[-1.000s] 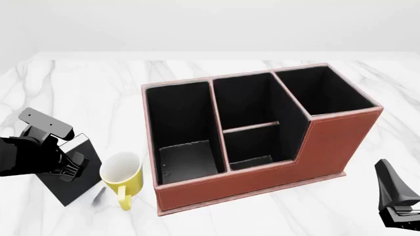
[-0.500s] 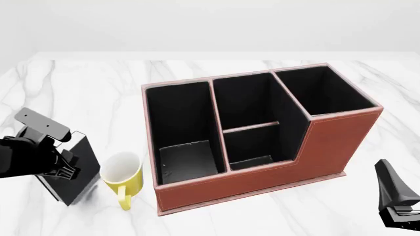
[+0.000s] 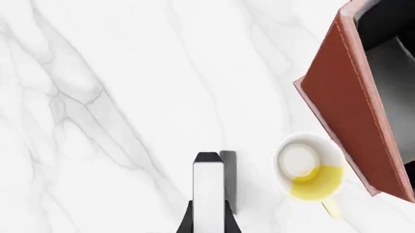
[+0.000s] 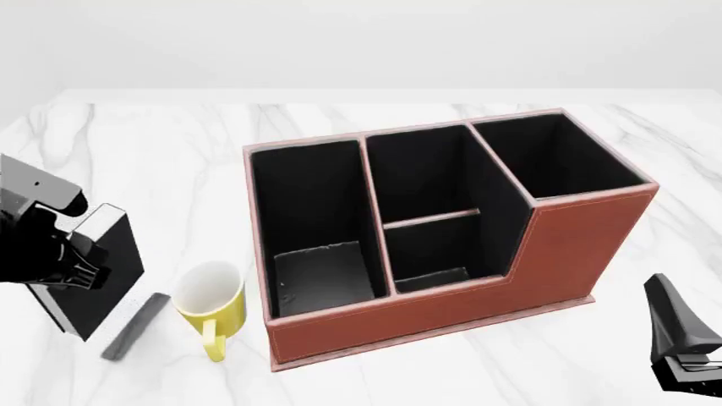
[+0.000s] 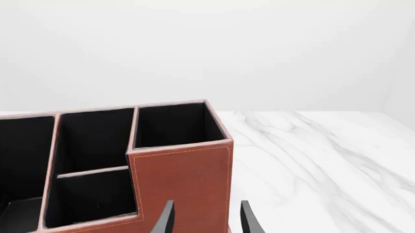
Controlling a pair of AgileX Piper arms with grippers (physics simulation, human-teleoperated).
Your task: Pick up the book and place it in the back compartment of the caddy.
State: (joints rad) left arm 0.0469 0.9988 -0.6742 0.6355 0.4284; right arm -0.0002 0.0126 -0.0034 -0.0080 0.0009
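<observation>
The book point(image 4: 113, 252), black with white page edges point(image 3: 209, 191), hangs above the table at the far left, its shadow on the marble below. My left gripper point(image 4: 77, 264) point(image 3: 209, 221) is shut on it. To its right stands the reddish-brown caddy point(image 4: 564, 245) point(image 3: 350, 107) point(image 5: 184, 174). The back compartment point(image 4: 434, 254) point(image 5: 97, 196) is the middle pocket behind the small low one, with nothing in it. My right gripper point(image 4: 682, 351) point(image 5: 206, 221) is open near the table's front right, just outside the caddy's tall end.
A yellow mug point(image 4: 211, 303) point(image 3: 304, 167) stands between the held book and the caddy's low front corner. The caddy's other three pockets are black inside and hold nothing. White marble table point(image 4: 135, 152) stretches left and behind.
My left gripper has risen and shifted left with the book, lifting it off the table away from the mug. The right arm has not moved.
</observation>
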